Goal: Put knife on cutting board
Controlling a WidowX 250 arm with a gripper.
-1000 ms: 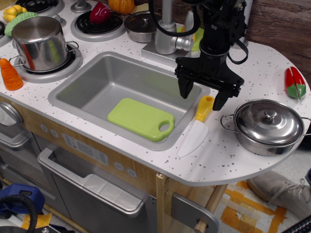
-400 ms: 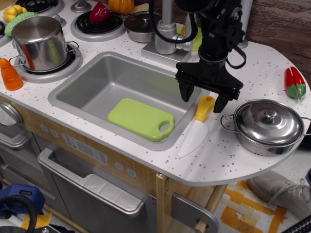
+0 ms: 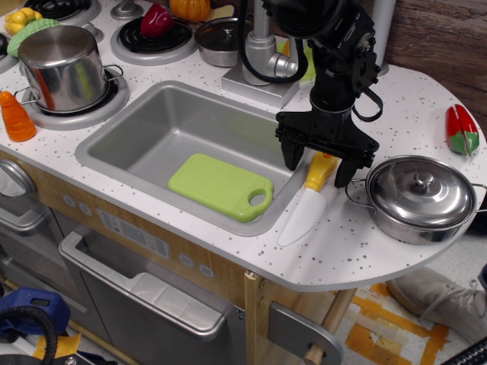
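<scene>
Observation.image gives you the tool (image 3: 317, 168) with its two black fingers spread wide, hanging directly above the yellow-orange handle of the knife (image 3: 306, 204). One finger (image 3: 291, 156) sits on the sink side of the handle and the other on the pot side; whether either touches the handle you cannot tell from this angle.

Your knife lies flat on the speckled white desk (image 3: 358, 251), on the strip between the sink (image 3: 129, 137) and the lidded steel pot (image 3: 421, 199), white blade pointing toward the front edge. It lies just beside the sink's rim.

Your cutting board (image 3: 221, 186) rests flat on the sink floor, at the corner nearest the front edge, its oval handle hole turned toward the knife. Board and knife are apart, with the sink wall between them.
</scene>
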